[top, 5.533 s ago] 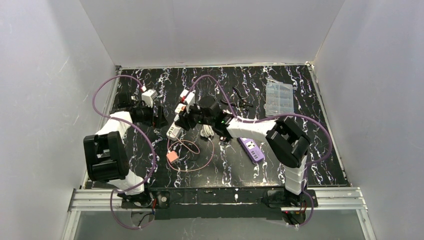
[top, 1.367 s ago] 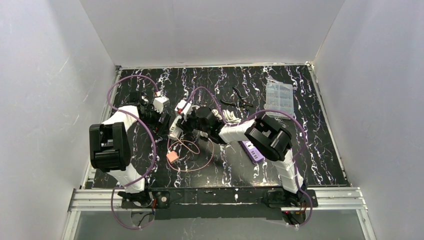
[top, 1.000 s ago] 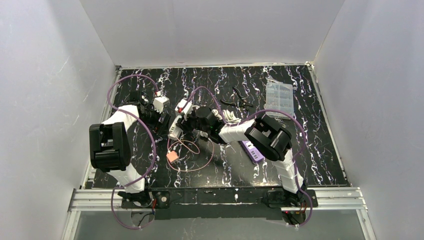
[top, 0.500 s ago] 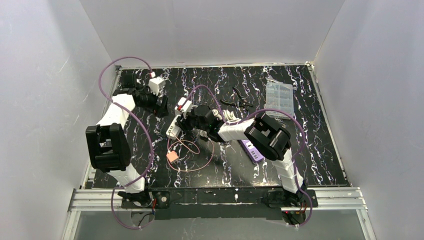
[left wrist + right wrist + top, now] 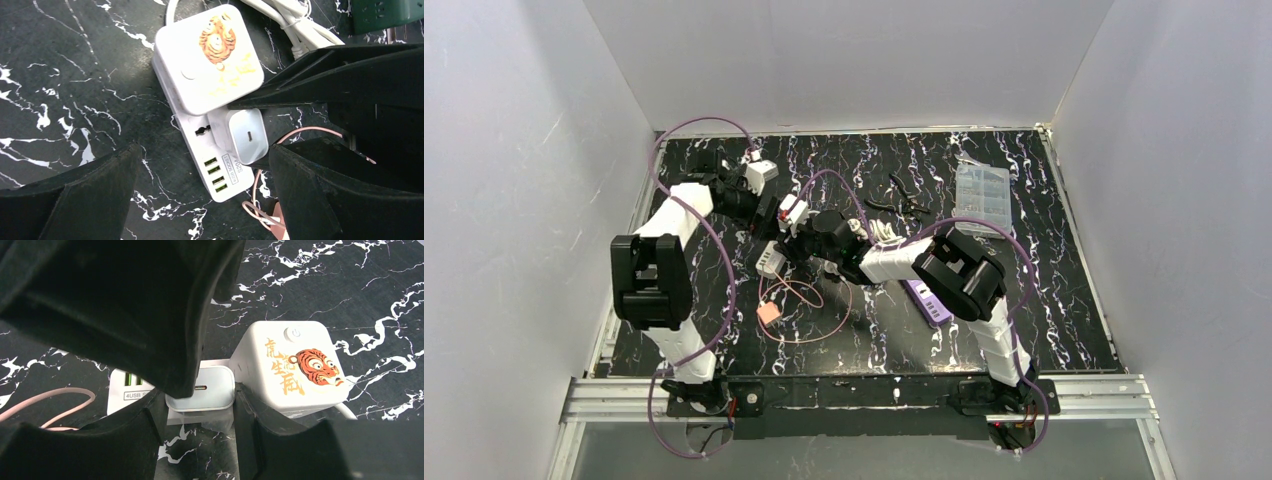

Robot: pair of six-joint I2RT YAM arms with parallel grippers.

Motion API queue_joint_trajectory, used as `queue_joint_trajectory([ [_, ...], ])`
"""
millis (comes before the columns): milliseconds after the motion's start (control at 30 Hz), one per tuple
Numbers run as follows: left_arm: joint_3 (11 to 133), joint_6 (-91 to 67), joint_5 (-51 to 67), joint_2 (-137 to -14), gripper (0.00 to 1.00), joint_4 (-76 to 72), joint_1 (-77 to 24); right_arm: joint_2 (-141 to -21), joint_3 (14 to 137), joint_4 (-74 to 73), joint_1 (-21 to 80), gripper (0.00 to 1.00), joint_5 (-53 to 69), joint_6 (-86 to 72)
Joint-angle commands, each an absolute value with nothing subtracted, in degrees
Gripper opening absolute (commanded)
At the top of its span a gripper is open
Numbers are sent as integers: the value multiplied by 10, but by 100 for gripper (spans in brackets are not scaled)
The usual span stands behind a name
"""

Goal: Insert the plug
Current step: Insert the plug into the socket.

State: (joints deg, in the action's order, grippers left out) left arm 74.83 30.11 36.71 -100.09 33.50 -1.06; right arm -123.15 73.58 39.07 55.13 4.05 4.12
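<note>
Right gripper (image 5: 200, 410) clamps the plug (image 5: 202, 387), just beside the tiger cube (image 5: 295, 365) — left gripper (image 5: 202, 150) spread wide.

We find the plug (image 5: 202, 388) boxed in: the tiger cube (image 5: 295, 367) stands just beside it on one side, and the right gripper (image 5: 197, 412) clamps its two flanks. The left gripper (image 5: 202, 155) hangs wide apart overhead. Bare bench (image 5: 75, 75) lies beside the strip (image 5: 212, 167); a pink cable (image 5: 70, 390) loops near its USB end.

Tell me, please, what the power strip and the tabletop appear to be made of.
Power strip: probably moulded white plastic, smooth satin, with rounded edges. Tabletop: black, white-veined marble look with slight sheen; real stone or printed laminate, I cannot tell.
</note>
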Motion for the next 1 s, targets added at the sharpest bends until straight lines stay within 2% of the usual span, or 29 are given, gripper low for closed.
queue_joint_trajectory([
  [0, 739, 327, 353, -1002, 98, 347, -29, -1259, 722, 314, 549, 3, 36, -10],
  [300, 713, 315, 269, -1006, 98, 292, -40, -1255, 723, 315, 550, 7, 33, -17],
  [700, 734, 275, 353, -974, 98, 316, -13, -1258, 726, 313, 550, 7, 38, -21],
  [967, 718, 303, 285, -984, 98, 299, -15, -1257, 724, 314, 550, 7, 38, -22],
])
